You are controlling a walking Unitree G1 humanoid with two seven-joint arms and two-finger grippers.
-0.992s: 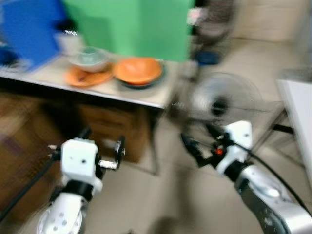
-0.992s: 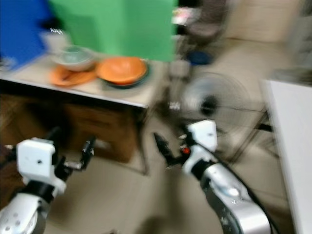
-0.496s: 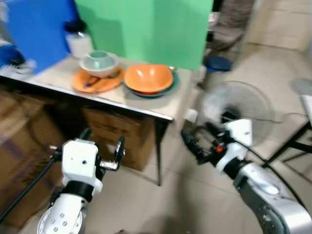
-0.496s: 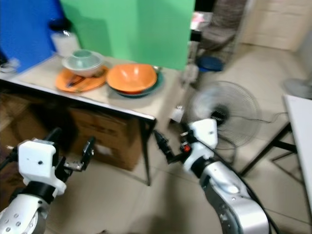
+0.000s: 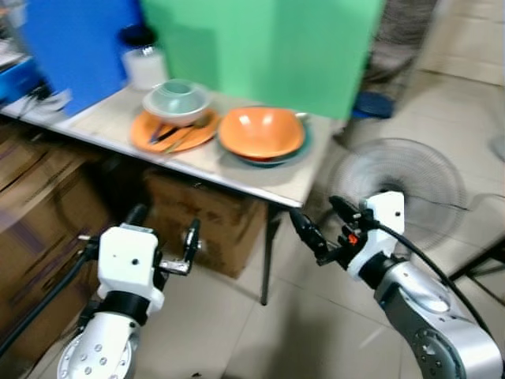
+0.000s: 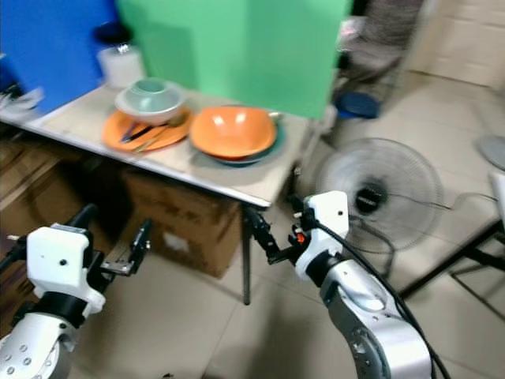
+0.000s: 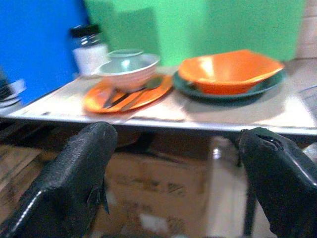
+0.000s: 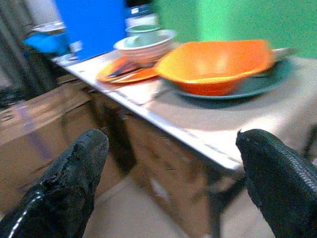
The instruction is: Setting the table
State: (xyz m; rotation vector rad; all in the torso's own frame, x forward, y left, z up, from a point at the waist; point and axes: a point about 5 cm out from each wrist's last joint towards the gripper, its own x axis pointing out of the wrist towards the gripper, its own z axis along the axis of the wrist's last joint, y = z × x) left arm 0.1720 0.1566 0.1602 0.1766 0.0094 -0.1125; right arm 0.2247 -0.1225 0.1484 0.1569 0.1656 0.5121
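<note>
A pale table (image 5: 237, 170) stands ahead, its top lower than both grippers. On it an orange bowl (image 5: 262, 132) sits on a teal plate (image 5: 301, 150). To its left a pale green bowl (image 5: 176, 99) rests on an orange plate (image 5: 150, 136), with cutlery (image 5: 175, 134) lying on that plate. My left gripper (image 5: 164, 227) is open and empty, in front of the table's edge. My right gripper (image 5: 322, 221) is open and empty too, in front of the table's near right corner. In the left wrist view the orange bowl (image 7: 228, 72) and the green bowl (image 7: 128, 67) lie beyond the fingertips (image 7: 74, 178).
A white jar with a black lid (image 5: 144, 59) stands behind the dishes, before blue (image 5: 71, 39) and green (image 5: 260, 43) boards. Cardboard boxes (image 5: 209, 229) fill the space under the table beside its leg (image 5: 267, 260). A floor fan (image 5: 398, 181) stands to the right on the tiled floor.
The whole picture has shifted and sharpened: the camera moved, and the table now sits nearer and further right in view. Both arms have moved a little too, fingers open.
</note>
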